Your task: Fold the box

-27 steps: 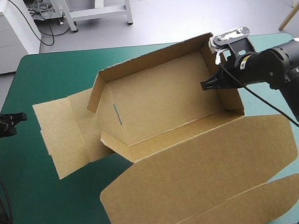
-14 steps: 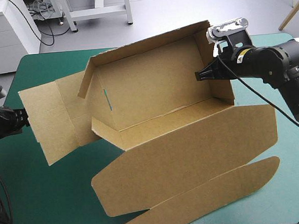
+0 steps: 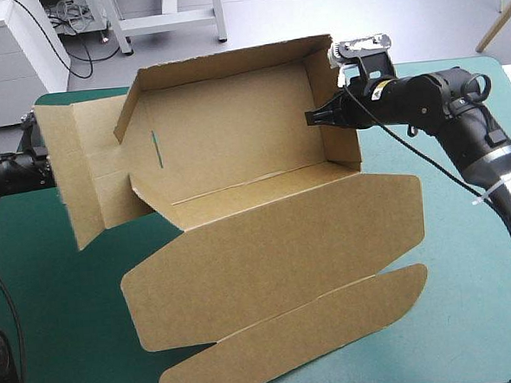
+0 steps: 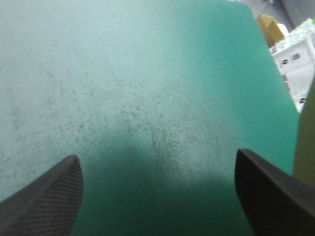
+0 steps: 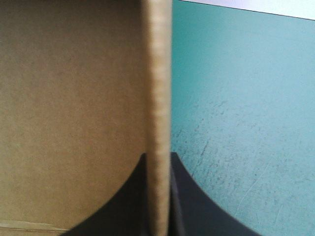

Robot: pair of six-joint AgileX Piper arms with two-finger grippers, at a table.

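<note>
Teal-green surface, largely covered by the brown box. Box sits mid-surface. Back wall and right end wall are raised, left end flaps stand up near the surface's left edge, and lid panels lie flat toward the near edge. Right gripper: black fingers clamped on the right end wall. Left gripper: fingers wide apart over bare cover, just beside the left flap.

You'll note the right arm is black with rounded joint housings and a pale grey lower section; the left gripper has broad black fingers, finely ribbed.
</note>
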